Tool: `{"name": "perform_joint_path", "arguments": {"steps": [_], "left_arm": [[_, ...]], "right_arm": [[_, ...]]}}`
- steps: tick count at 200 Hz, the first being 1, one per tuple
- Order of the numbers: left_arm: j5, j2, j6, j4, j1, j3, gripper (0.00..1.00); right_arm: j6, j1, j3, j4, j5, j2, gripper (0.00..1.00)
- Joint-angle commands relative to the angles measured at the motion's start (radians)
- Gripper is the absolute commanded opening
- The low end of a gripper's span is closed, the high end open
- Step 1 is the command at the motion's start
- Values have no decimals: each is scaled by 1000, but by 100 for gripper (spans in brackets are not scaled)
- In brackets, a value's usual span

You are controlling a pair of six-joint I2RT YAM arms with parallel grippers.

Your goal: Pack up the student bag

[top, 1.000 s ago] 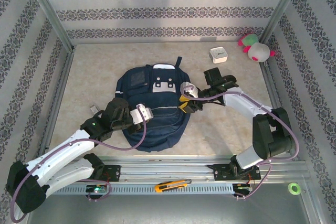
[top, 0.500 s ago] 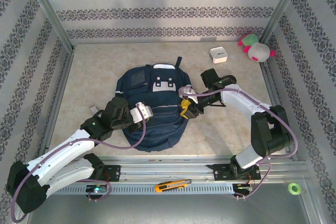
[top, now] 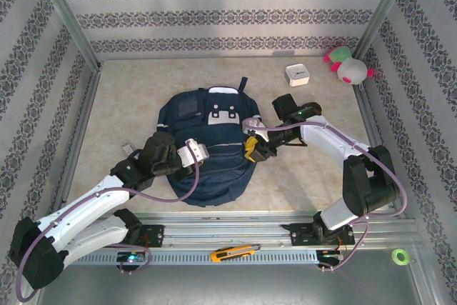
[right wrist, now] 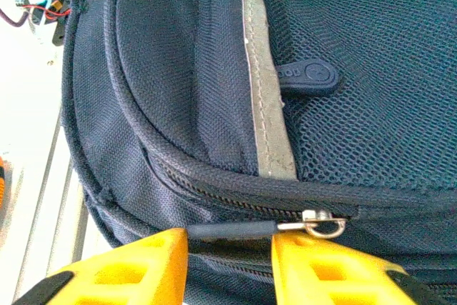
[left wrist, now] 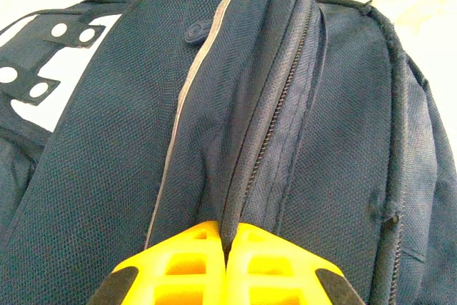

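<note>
While left jaws pinch student bag (left wrist: 107, 141), right jaws flank zipper (right wrist: 235, 228)

Student bag (top: 207, 149) on the table (top: 121, 105) at frame centre, left gripper (left wrist: 227, 248) on its left side, right gripper (top: 251, 149) at its right edge, box (top: 297, 74) upper right, plush toy (top: 348, 66) beyond it, knife (top: 233, 252) bottom centre, tape roll (top: 400, 255) lower right

White box (top: 296, 74), plush toy (top: 348, 64), orange utility knife (top: 234, 253), green tape roll (top: 400, 256)
</note>
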Motion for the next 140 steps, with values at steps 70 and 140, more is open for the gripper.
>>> {"name": "perform_joint_path", "arguments": {"steps": [70,140], "left_arm": [[67,-3,-37,143,16,50,1],[58,-9,-31,125,16,47,1]], "right_arm": [[287,-17,-38,183,38,-17,41],[375,-57,-44,204,89,-32,32]]}}
